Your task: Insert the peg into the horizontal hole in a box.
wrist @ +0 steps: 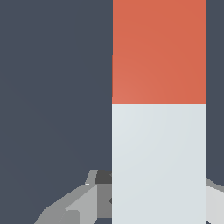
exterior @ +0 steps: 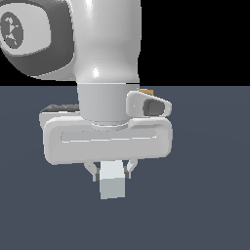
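Note:
My gripper (exterior: 111, 172) is shut on the peg (exterior: 112, 183), with its grey fingers (exterior: 91, 169) on either side of it. In the exterior view only the peg's white end shows, pointing at the camera, held a little above the dark floor. In the wrist view the peg (wrist: 159, 131) runs away from the gripper (wrist: 158, 205), white near the fingers (wrist: 83, 201) and orange-red at the far section. A small tan-orange corner of the box (exterior: 147, 91) peeks out behind the hand. The rest of the box and the hole are hidden by the arm.
The arm's white body (exterior: 105, 49) and hand (exterior: 107, 139) fill the middle of the exterior view. A flat dark blue-grey floor (exterior: 210, 195) lies all around.

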{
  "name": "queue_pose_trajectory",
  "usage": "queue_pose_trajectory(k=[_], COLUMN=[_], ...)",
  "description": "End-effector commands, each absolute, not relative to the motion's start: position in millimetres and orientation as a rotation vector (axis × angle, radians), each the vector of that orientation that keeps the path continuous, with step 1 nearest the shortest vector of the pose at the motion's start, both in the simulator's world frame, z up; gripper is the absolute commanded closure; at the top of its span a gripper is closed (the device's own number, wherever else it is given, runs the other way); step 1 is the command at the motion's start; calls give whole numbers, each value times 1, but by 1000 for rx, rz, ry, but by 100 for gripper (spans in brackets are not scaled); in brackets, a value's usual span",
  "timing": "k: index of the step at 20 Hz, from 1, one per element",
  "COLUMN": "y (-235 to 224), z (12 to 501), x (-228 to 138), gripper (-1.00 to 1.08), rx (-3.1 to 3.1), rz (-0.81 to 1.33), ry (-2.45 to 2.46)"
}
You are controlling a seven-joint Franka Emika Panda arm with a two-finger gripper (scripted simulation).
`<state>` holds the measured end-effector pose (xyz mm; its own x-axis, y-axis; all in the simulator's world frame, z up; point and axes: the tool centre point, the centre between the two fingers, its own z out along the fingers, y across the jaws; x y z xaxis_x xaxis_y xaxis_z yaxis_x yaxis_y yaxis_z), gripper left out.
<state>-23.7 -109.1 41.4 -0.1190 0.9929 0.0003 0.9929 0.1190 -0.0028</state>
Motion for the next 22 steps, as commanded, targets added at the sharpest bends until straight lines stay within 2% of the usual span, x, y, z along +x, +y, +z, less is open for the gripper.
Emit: queue_pose_trajectory(k=[1, 14, 22], y=[-78, 83, 142], z=[50, 89, 104], x=[-12, 45, 66], gripper=[108, 108, 108], rx=[-2076, -2032, -2016], rz=[0, 1, 0], ry=[-2359, -2396, -2410])
